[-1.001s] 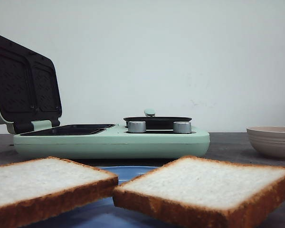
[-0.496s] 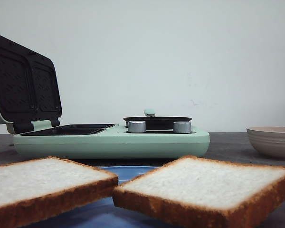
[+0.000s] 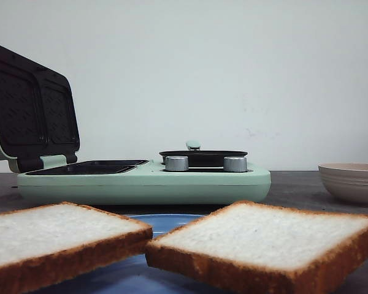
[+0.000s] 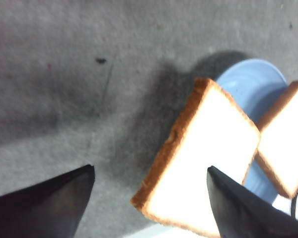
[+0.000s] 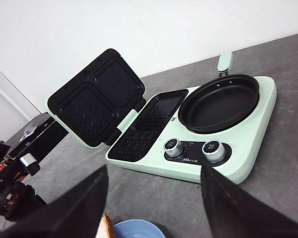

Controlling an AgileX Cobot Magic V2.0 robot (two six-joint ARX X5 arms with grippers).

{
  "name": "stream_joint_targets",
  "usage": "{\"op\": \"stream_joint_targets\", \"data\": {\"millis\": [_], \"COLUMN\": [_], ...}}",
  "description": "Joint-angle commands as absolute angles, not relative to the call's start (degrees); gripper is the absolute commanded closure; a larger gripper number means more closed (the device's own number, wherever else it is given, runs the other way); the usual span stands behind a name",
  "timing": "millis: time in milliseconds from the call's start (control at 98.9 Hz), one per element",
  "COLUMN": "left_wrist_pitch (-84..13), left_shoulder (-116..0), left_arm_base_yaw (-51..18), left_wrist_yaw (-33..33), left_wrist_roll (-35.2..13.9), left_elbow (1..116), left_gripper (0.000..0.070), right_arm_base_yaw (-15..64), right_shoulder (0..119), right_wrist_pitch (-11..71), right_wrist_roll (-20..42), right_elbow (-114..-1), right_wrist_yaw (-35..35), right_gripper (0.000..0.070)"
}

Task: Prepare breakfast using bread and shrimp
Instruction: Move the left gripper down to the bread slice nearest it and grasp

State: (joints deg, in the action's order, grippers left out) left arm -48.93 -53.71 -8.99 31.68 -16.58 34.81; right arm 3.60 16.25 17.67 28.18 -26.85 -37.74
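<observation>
Two bread slices are sitting side by side on a blue plate (image 3: 165,222) at the near edge of the grey surface (image 3: 294,190). Left slice (image 3: 58,236) and right slice (image 3: 267,236) are both overhanging the plate rim, inner corners nearly touching; can't tell from the front view if they're in contact. Left wrist view is showing the same pair: left slice (image 4: 201,158) hanging mostly off the plate (image 4: 251,84) over the surface, right slice (image 4: 285,134) partly cut off by the frame edge.

Behind the plate, a mint-green breakfast maker (image 3: 144,180) is standing with its sandwich-press lid (image 3: 30,107) open and upright, dark grid plates showing. A black round pan (image 5: 219,101) is sitting on its right half, two silver knobs (image 5: 193,148) in front of the pan. A beige ribbed bowl (image 3: 351,180) is sitting on the surface right of the appliance, apart from it.

Shrimp isn't visible in any view.

Left gripper (image 4: 149,198) is hanging over the surface with jaws spread wide, gripping nothing; the left slice is lying below, partly between the fingers. Right gripper (image 5: 154,203) is hanging raised and facing the breakfast maker, also spread wide and carrying nothing. Part of the other arm (image 5: 20,173) is showing at the edge of the right wrist view.
</observation>
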Motion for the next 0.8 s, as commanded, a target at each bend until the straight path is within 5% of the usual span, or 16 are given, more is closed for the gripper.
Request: {"op": "stream_joint_targets", "data": {"millis": [0,789], "left_wrist_pitch": [-49.1,-46.7], "left_shoulder": [-54.6,-69.5], "left_arm_base_yaw": [-9.6,-14.7], "left_wrist_yaw": [32.2,36.7], "left_wrist_roll": [-15.4,-11.2], "left_elbow": [36.0,36.0], "left_gripper": [0.0265,0.0266], "right_arm_base_yaw": [3.6,3.6], "right_shoulder": [16.3,16.3], "right_wrist_pitch": [17.2,16.6], "right_wrist_roll": [28.6,28.5], "right_elbow": [-27.7,-27.7], "right_wrist_yaw": [-37.9,-37.6], "right_gripper": [0.0341,0.0341]}}
